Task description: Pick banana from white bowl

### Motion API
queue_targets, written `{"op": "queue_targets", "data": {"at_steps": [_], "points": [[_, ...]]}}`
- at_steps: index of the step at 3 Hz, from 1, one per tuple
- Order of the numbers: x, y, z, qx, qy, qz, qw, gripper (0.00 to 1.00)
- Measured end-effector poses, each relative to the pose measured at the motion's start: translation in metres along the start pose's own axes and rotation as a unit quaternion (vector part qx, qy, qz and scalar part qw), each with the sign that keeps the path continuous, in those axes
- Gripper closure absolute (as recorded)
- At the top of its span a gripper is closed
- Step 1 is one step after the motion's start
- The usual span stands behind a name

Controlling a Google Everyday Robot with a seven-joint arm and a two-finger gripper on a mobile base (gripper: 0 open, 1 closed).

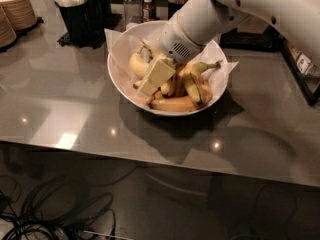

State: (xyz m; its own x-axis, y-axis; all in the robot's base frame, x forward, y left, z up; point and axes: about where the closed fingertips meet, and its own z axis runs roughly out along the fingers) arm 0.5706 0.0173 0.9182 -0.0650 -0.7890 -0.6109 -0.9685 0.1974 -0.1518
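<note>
The white bowl point(215, 59), lined with white paper, stands on the grey table and holds several bananas. The pale yellow, strongly curved banana point(136, 64) lies at the bowl's left side with its dark stem pointing up. My gripper point(151, 84) reaches down from the upper right into the middle of the bowl. Its cream-coloured end lies against the right side of that banana and over the shorter orange-yellow bananas point(172, 104). A green-stemmed banana point(194, 81) lies to the right of the gripper. My white arm point(200, 21) hides the bowl's far rim.
A black caddy with white packets point(80, 11) stands at the back left beside stacked tan paper plates point(15, 11). Small bottles point(147, 6) stand behind the bowl. A dark rack point(300, 59) is at the right edge. Cables lie on the floor below the table's front edge.
</note>
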Motion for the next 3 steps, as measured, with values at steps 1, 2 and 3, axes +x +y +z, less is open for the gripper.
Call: {"op": "queue_targets", "data": {"at_steps": [1,2,3], "points": [[0.0,0.0,0.0,0.0,0.0,0.0,1.0,0.43],[0.0,0.0,0.0,0.0,0.0,0.0,1.0,0.65],[0.0,0.0,0.0,0.0,0.0,0.0,1.0,0.88]]}}
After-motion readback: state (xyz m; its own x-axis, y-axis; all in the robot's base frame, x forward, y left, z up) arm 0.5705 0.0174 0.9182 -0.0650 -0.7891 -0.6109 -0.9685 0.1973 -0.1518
